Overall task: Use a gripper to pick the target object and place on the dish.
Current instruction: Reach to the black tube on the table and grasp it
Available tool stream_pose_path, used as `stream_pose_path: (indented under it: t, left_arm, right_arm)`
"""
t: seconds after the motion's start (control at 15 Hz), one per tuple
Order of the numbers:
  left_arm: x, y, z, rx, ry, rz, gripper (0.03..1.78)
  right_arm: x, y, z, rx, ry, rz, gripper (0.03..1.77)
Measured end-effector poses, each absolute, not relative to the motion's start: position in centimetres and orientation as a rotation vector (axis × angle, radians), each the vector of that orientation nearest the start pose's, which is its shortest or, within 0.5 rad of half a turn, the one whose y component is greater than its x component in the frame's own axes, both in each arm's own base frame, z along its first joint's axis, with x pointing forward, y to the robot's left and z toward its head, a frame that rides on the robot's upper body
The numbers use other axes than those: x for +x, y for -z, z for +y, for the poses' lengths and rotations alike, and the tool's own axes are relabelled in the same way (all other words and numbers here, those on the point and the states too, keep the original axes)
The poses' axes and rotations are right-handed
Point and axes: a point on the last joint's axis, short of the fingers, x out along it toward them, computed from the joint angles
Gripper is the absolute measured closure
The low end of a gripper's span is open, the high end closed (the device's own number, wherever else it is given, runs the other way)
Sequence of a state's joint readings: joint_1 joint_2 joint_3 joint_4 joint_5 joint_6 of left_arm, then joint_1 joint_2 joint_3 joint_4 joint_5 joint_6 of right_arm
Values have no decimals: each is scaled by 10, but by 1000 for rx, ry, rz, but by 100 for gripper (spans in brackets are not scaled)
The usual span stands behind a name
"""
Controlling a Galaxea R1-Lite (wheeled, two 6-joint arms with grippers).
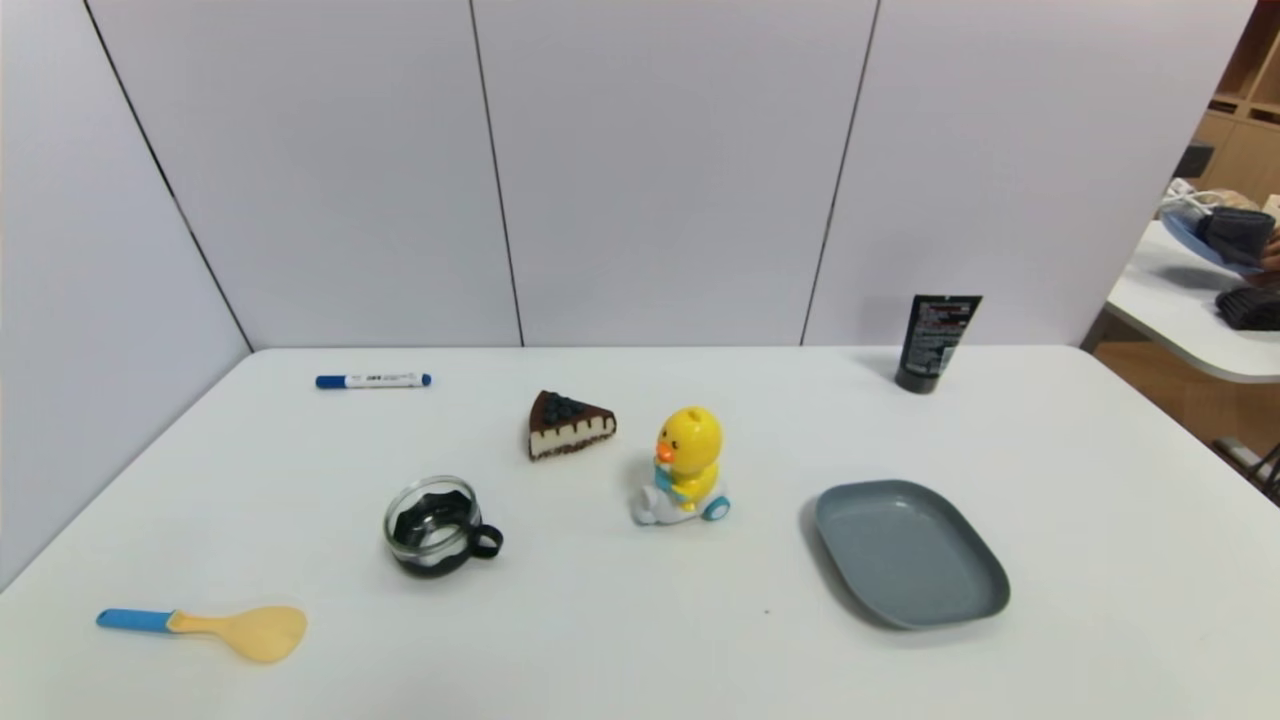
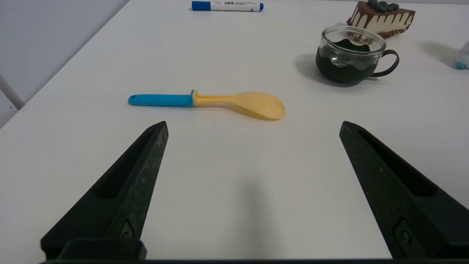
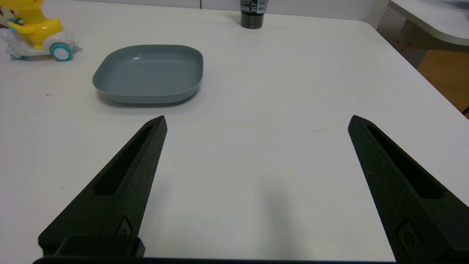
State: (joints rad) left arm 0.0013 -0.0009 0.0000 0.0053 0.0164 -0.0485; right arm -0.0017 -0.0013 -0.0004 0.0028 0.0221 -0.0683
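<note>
The black squeeze tube (image 1: pixel 934 343) stands upright on its cap at the table's far right, near the wall; its lower part also shows in the right wrist view (image 3: pixel 252 14). The blue-grey dish (image 1: pixel 908 551) lies empty nearer me, right of centre, also seen as the dish (image 3: pixel 150 73). My right gripper (image 3: pixel 256 121) hovers open over bare table, short of the dish, with nothing between its fingers. Over the near left of the table my left gripper (image 2: pixel 253 124) is open and empty, just short of a spoon. Neither gripper appears in the head view.
A yellow duck toy (image 1: pixel 685 466) stands left of the dish. A cake slice (image 1: pixel 567 424), a glass cup with black handle (image 1: pixel 437 526), a blue-and-white marker (image 1: pixel 372 380) and a blue-handled yellow spoon (image 1: pixel 210 629) spread across the left. The table edge (image 3: pixel 421 77) falls off at right.
</note>
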Motion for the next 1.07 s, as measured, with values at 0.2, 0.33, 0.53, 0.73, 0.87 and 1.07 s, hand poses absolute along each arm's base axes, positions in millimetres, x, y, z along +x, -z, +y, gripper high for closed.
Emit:
stream_pose_path:
  t: [0.2,0.33,0.53,0.73,0.87,1.07]
  left_arm:
    - [-23,-75,0,-48,-18,4,12]
    - [-23,-75,0,-48,-18,4,12]
    - [-23,-75,0,-48,-18,4,12]
    - [-23,-75,0,-48,-18,4,12]
    - [-23,-75,0,-48,-18,4,12]
    - [-23,-75,0,-48,-18,4,12]
  right_arm:
    - [-23,-75,1,-70,-21,1,9]
    - [-23,-75,1,-71,-21,1,9]
    - [-22,-75,1,-66,-20,24,9]
    - [-20,-86,1,-67,-29,98,9]
    - [-18,-101,1,-65,-35,149,9]
    - [-6,-130,1,-62,-44,198,9]
